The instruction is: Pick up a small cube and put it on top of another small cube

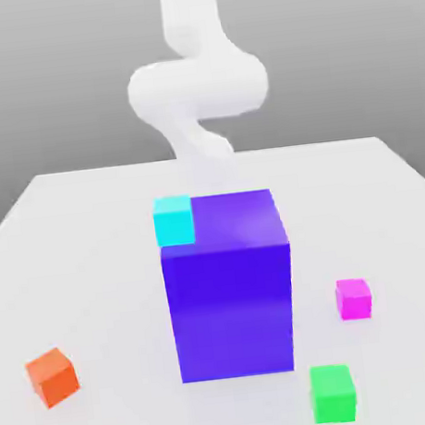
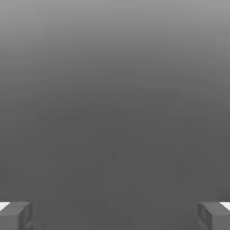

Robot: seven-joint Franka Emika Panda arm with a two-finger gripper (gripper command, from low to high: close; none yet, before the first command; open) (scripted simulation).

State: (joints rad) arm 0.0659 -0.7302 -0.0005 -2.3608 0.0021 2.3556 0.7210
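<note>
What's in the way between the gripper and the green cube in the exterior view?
The big blue block seems to be: it stands in front of the arm, with the green cube nearer the camera, toward the view's right.

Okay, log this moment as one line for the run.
stage: pre-grasp | pincer: open, empty | cyan cube: on big blue block | orange, magenta, green cubes: on table | stack: not made

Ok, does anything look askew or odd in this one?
Nothing spilled or damaged. The cyan cube sits right at the exterior view's left edge of the big blue block, seemingly jutting slightly past it. The orange cube looks skewed beside the others.
</note>
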